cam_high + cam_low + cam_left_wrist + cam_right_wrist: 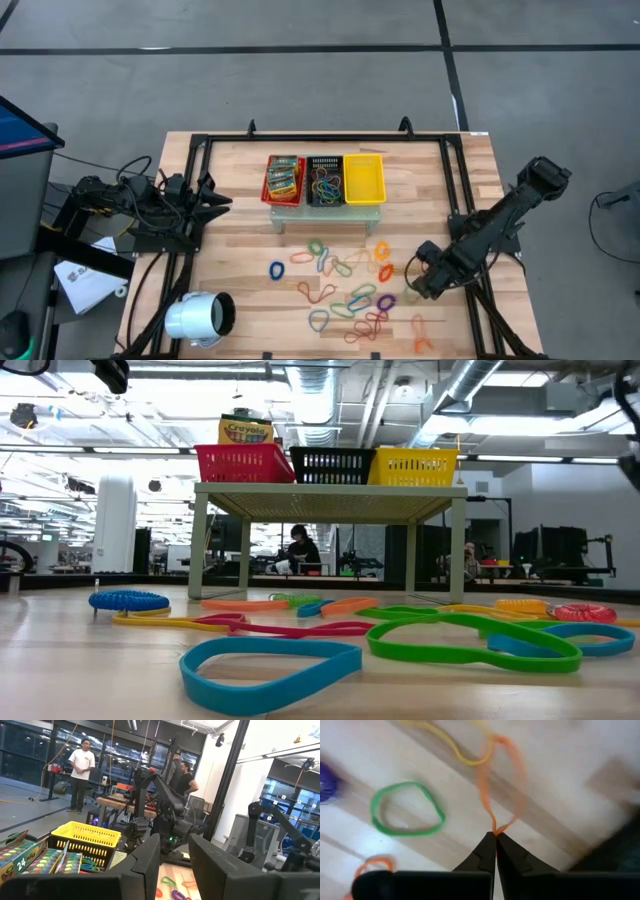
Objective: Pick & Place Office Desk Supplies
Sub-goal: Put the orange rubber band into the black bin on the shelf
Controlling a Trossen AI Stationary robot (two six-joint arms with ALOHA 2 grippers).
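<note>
Now right end effector [495, 836] pinching orange rubber band [512, 780], tabletop [555, 765]

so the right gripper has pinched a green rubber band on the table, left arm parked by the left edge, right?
Not quite: the band is orange, not green. The right wrist view shows the right gripper shut on the orange rubber band, with the green band lying free beside it. The left gripper does wait at the table's left edge.

The counter [240, 250] is pale, matt planked wood; the rubber-band loops [470, 640] look smooth, faintly glossy rubber; the mesh baskets [415, 466] are perforated plastic; the white cylinder [190, 318] shines; the right gripper's fingers [487, 857] are matt black.
</note>
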